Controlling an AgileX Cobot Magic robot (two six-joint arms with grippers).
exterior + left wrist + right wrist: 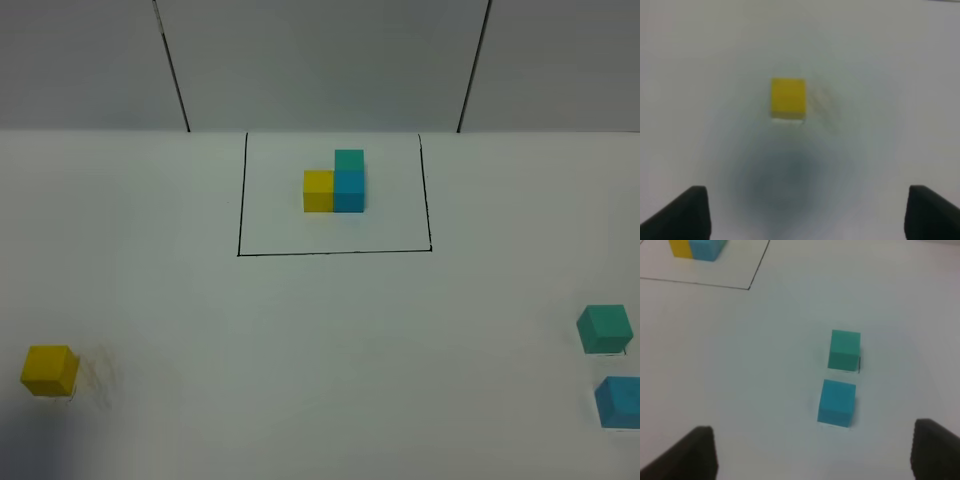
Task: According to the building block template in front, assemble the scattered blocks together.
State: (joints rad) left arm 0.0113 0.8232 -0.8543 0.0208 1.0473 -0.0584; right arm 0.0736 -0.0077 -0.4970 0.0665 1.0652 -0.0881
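The building block template lies flat inside a black-outlined rectangle at the far middle: yellow on the left joined to blue, teal-green right behind the blue. Three loose matte cubes lie near the front: the yellow block alone at far left, the teal-green block at far right, the blue block just in front of it, not touching
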